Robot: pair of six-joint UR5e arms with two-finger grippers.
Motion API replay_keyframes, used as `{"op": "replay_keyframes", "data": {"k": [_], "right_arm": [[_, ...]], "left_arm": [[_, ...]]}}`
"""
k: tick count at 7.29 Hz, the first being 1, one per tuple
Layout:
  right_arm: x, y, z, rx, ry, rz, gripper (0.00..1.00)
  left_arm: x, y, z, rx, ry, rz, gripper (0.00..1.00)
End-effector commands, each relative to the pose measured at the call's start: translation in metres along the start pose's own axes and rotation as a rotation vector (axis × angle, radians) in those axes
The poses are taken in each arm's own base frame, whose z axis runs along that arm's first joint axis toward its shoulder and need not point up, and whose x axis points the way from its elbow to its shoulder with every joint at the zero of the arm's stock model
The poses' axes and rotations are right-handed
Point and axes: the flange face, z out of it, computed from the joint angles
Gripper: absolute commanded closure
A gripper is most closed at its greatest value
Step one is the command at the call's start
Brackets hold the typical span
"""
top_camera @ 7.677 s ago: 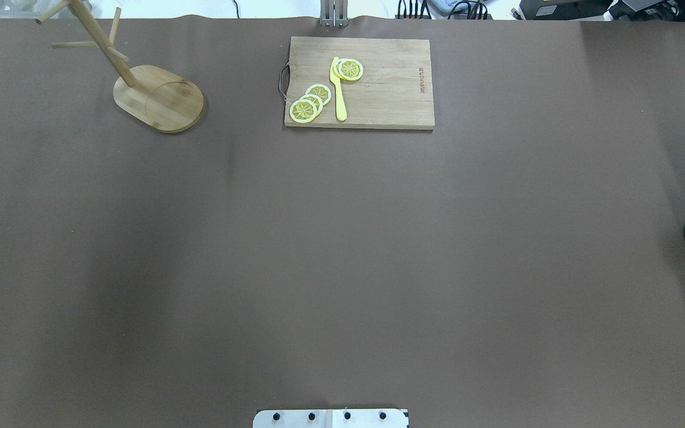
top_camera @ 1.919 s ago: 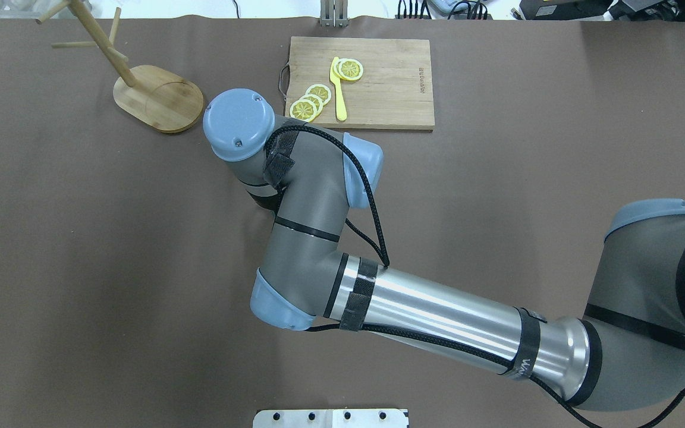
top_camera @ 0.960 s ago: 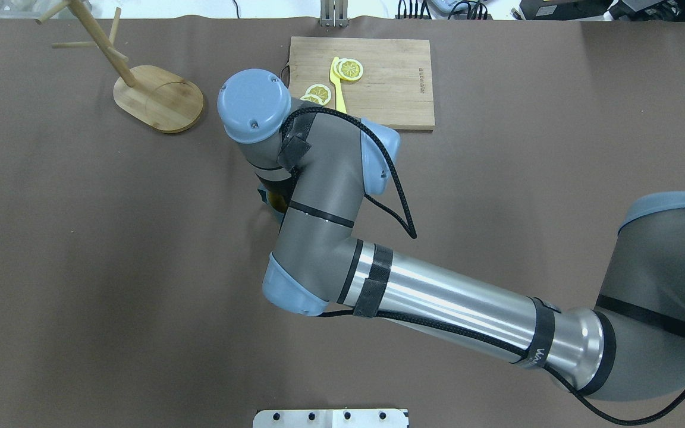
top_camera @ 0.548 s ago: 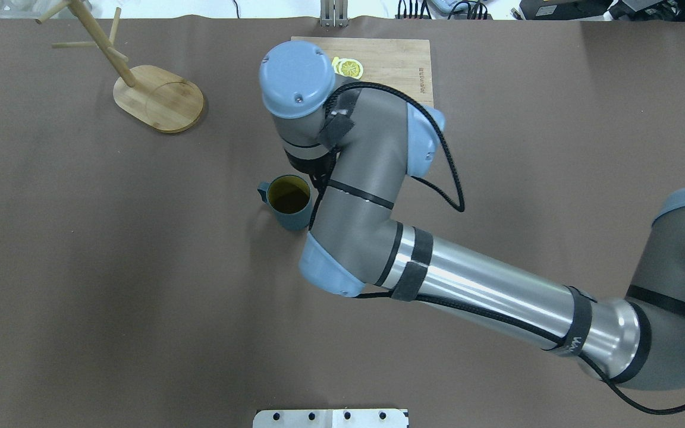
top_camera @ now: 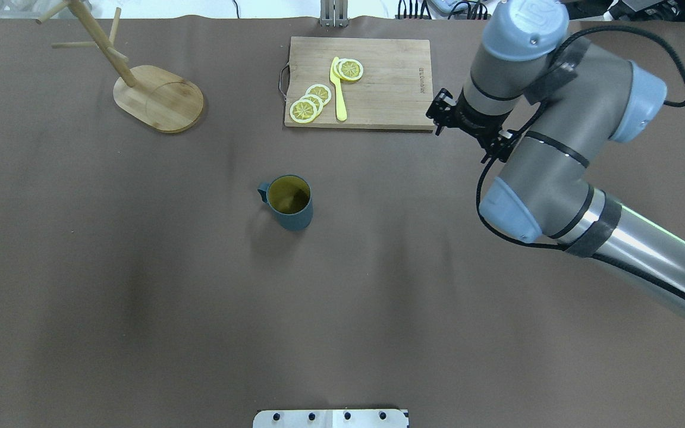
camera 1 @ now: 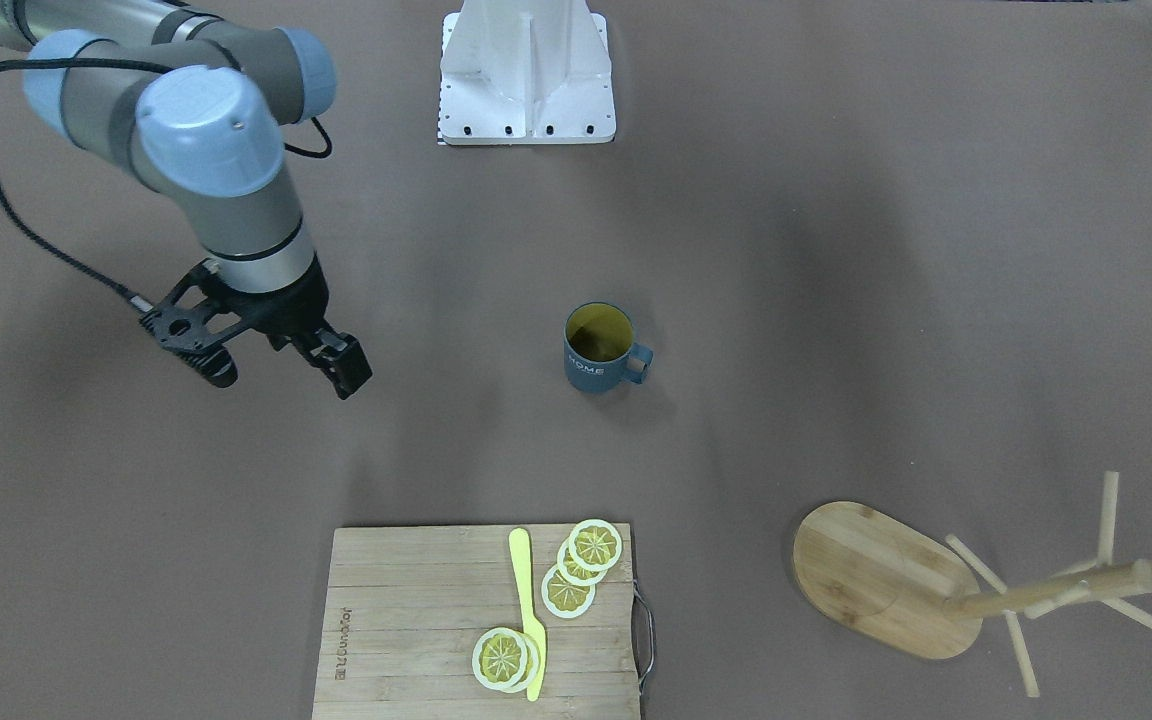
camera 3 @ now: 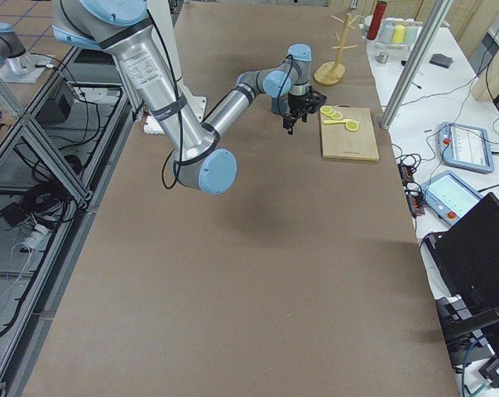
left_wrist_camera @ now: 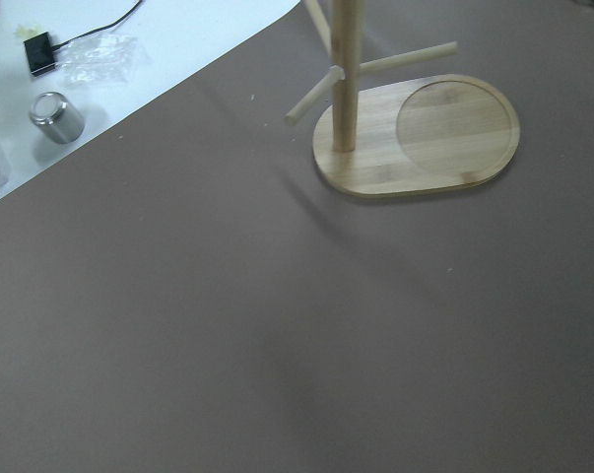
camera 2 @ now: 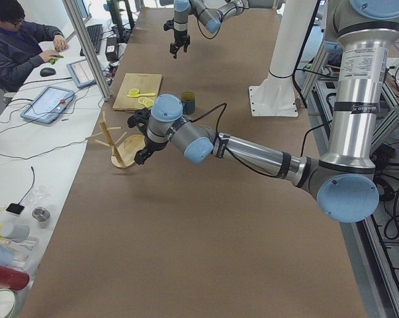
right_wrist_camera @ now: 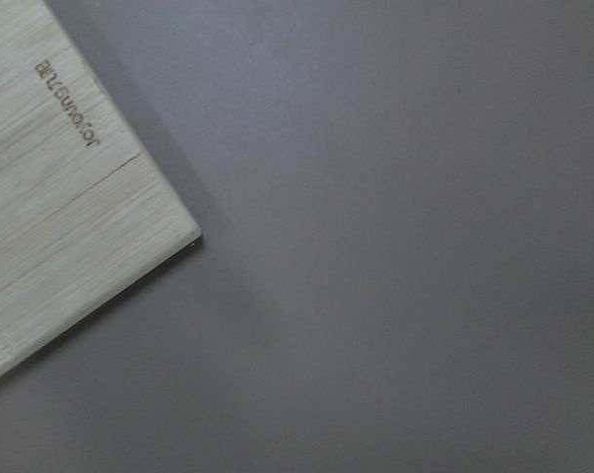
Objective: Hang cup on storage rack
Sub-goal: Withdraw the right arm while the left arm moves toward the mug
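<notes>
Storage rack (left_wrist_camera: 415, 138) upright on the brown table (left_wrist_camera: 277, 345), upper right; small metal cylinder (left_wrist_camera: 57, 116) on white surface (left_wrist_camera: 178, 39), upper left.

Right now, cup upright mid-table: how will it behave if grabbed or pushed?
The cup keeps a clean round rim and looks rigid, so it likely won't deform in a grasp. It stands upright, taller than wide, so a push near the rim might tip it. No contents show inside, so it is probably light. Once tipped, it would roll only until its handle catches.
</notes>
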Motion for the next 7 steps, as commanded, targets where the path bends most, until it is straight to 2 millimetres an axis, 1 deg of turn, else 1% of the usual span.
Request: {"op": "replay_keyframes", "data": {"k": [1,2,3,4,5,6,7], "right_arm": [[0.08,-0.083,0.006,0.006,0.061,-0.235,0.0],[0.124,-0.122,0.003,-0.005,0.082,-0.34,0.0],[0.174,-0.159,-0.004,-0.019,0.095,-0.449,0.0],[0.228,-0.191,-0.009,-0.028,0.111,-0.509,0.0],[0.279,-0.215,-0.015,-0.029,0.13,-0.56,0.0],[0.335,-0.236,-0.024,-0.03,0.147,-0.623,0.0],[0.386,-0.252,-0.034,-0.042,0.148,-0.688,0.0]], "left_arm": [[0.067,-0.017,0.047,0.06,0.09,-0.033,0.01],[0.091,-0.02,0.067,0.064,0.093,0.003,0.01],[0.111,-0.033,0.077,0.079,0.107,0.028,0.01],[0.126,-0.047,0.085,0.088,0.125,0.053,0.01],[0.15,-0.048,0.102,0.133,0.116,0.107,0.01],[0.185,-0.049,0.143,0.206,0.071,0.159,0.01],[0.213,-0.066,0.173,0.225,0.075,0.155,0.01]]}}
